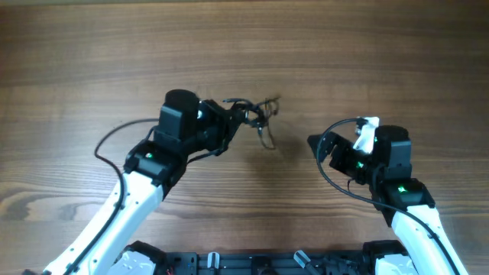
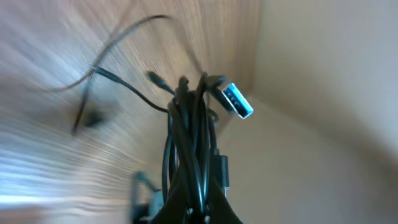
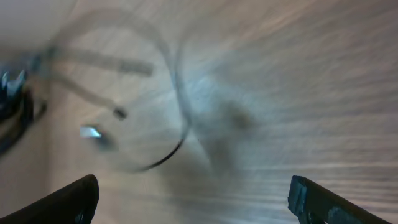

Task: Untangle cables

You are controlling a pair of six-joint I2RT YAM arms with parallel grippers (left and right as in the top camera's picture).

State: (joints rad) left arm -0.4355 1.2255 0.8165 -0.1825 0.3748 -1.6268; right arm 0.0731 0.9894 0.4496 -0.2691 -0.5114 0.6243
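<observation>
The cables [image 1: 260, 114] form a small dark tangle just above the table's middle, with a loop hanging toward the near side. My left gripper [image 1: 241, 117] is shut on the tangle's left part. In the left wrist view the black strands [image 2: 189, 130] run up as a bundle from between the closed fingers [image 2: 217, 208], and a blue-tipped USB plug [image 2: 236, 101] sticks out at the top. My right gripper [image 1: 316, 145] stands open to the right of the tangle, apart from it. Its view is blurred and shows a thin cable loop [image 3: 177, 140] ahead of the wide-apart fingers [image 3: 68, 202].
The wooden table [image 1: 397, 53] fills the overhead view. Thicker black arm cables run beside the left arm [image 1: 114, 137] and the right arm [image 1: 332, 179]. The arm bases sit along the near edge [image 1: 252, 263].
</observation>
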